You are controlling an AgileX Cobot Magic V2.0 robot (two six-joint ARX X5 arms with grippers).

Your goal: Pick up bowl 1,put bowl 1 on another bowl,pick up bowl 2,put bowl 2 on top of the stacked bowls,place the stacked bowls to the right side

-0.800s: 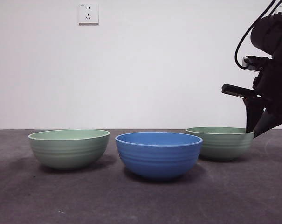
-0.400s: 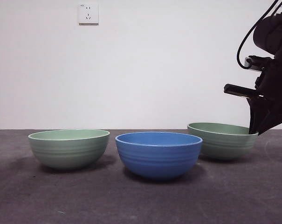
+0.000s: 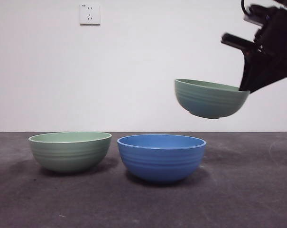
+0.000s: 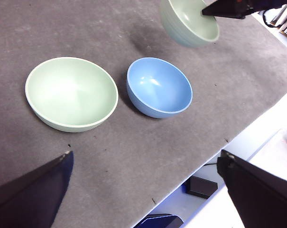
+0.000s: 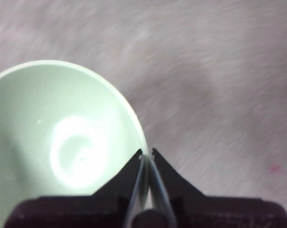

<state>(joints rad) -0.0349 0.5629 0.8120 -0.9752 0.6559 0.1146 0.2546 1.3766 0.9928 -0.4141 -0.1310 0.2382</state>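
Bowl 1 (image 3: 210, 99), the darker grey-green ribbed bowl, hangs tilted in the air above and right of the blue bowl (image 3: 161, 156). My right gripper (image 3: 245, 86) is shut on its right rim; the right wrist view shows the jaws pinching the rim of bowl 1 (image 5: 62, 142) at the right gripper (image 5: 147, 153). Bowl 2 (image 3: 70, 150), paler mint green, rests on the table left of the blue bowl. The left wrist view shows bowl 2 (image 4: 71, 93), the blue bowl (image 4: 158, 87) and the lifted bowl 1 (image 4: 188, 23). My left gripper (image 4: 143, 171) is open, high above the table's near edge.
A dark grey mat (image 3: 238, 199) covers the table. A white wall with a socket (image 3: 89, 14) stands behind. The table's edge (image 4: 214, 147) and floor clutter show in the left wrist view.
My right gripper has lifted bowl 1 off the table and carried it up and leftward, toward the blue bowl. The other two bowls have not moved.
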